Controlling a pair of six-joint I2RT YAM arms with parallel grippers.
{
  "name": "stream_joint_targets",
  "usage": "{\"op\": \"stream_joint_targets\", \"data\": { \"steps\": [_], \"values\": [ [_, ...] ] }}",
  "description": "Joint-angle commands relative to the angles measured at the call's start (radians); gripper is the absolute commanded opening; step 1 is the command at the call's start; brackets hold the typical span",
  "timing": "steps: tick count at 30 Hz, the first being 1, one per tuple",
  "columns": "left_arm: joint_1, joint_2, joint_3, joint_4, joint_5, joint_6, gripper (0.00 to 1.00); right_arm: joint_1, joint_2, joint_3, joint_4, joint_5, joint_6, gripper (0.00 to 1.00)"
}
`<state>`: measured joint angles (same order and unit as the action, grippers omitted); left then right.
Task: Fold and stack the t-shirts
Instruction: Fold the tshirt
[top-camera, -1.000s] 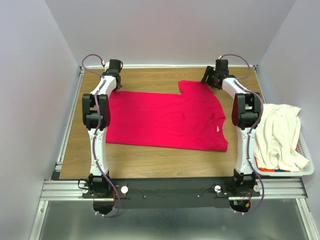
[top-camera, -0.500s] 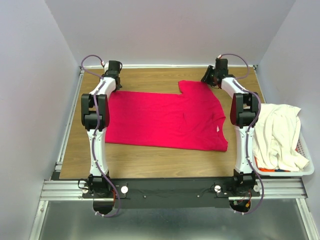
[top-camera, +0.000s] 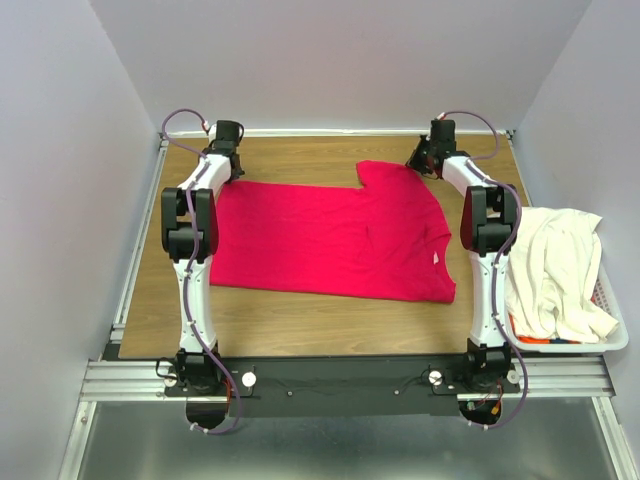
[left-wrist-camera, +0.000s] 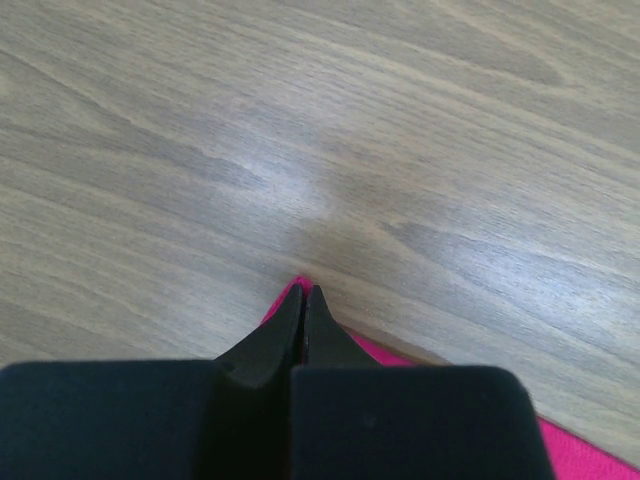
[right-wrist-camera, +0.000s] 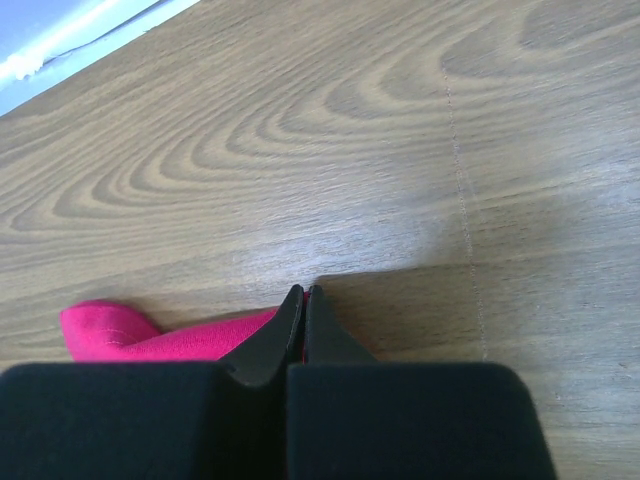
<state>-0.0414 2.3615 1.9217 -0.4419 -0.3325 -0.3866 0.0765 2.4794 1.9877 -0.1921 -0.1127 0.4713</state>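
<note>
Table (top-camera: 300, 320): the wooden top is taking up most of the overhead view, and every place below is being given against it.

Red t-shirt (top-camera: 330, 240): it is lying spread flat across the middle of the table, well inside the near edge. Its long axis is running left to right. The collar end is pointing toward the table's right side and the hem end toward its left. One sleeve (top-camera: 378, 172) is sticking out toward the table's far edge.

Cream t-shirt (top-camera: 555, 265): it is hanging in a crumpled heap just off the table's right edge, draped over the basket and not folded.

Basket (top-camera: 618, 338): the white slatted tub is sitting beside the table's near right corner, holding the cream t-shirt.

Left arm (top-camera: 190, 260): it is reaching from the table's near edge up along the left side to the far left area.

Right arm (top-camera: 490, 260): it is reaching from the near edge up along the table's right side to the far right area.

Left gripper (left-wrist-camera: 303, 305): it is sitting low on the table near the far left corner, with its jaws pinched together on the far corner of the red t-shirt's hem.

Right gripper (right-wrist-camera: 303, 300): it is sitting low near the table's far right corner, with its jaws pressed together and red cloth by the sleeve caught at the tips.
</note>
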Motion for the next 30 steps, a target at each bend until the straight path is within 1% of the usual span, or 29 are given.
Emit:
{"op": "stream_joint_targets", "data": {
  "steps": [1,9,15,17,22,26,30],
  "values": [
    [0.003,-0.056,0.016,0.039,0.026,0.009,0.0,-0.006,-0.025,0.034,-0.038,0.038,0.0,0.01],
    [0.028,-0.042,0.072,0.046,0.053,0.005,0.0,-0.015,-0.03,0.141,-0.04,0.024,-0.019,0.0],
    [0.034,-0.045,0.069,0.061,0.072,0.003,0.0,-0.015,-0.04,0.161,-0.04,0.022,-0.026,0.01],
    [0.06,-0.053,0.06,0.08,0.09,0.003,0.0,-0.015,-0.051,0.161,-0.04,0.018,-0.026,0.0],
    [0.074,-0.076,0.039,0.112,0.127,0.003,0.0,-0.017,-0.112,0.112,-0.04,0.015,-0.033,0.0],
    [0.087,-0.096,0.016,0.129,0.159,-0.005,0.0,-0.017,-0.213,0.01,-0.038,0.027,-0.034,0.0],
    [0.092,-0.113,0.002,0.134,0.179,-0.005,0.0,-0.017,-0.28,-0.095,-0.037,0.019,-0.031,0.0]
  ]
}}
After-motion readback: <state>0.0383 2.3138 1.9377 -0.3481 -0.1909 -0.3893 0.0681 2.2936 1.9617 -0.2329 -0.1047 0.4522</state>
